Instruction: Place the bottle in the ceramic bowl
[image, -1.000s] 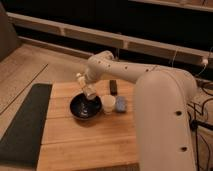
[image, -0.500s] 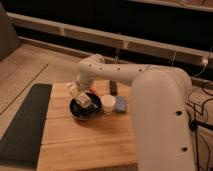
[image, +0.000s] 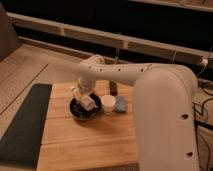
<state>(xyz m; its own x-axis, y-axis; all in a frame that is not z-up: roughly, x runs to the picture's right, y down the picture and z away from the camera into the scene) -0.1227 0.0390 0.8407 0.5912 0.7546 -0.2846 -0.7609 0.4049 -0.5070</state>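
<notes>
The black ceramic bowl sits on the wooden table, left of centre. My gripper reaches down over the bowl from the white arm. It is shut on the whitish bottle. The bottle is tilted, its lower end inside the bowl's rim and its narrow top pointing up to the left. Part of the bottle is hidden by the gripper.
A short cream cup stands just right of the bowl, with a blue-grey pad beside it. A small dark object lies behind them. A dark mat lies left of the table. My white body fills the right side.
My gripper has moved across with the bottle, from above the bowl's far edge to over the bowl.
</notes>
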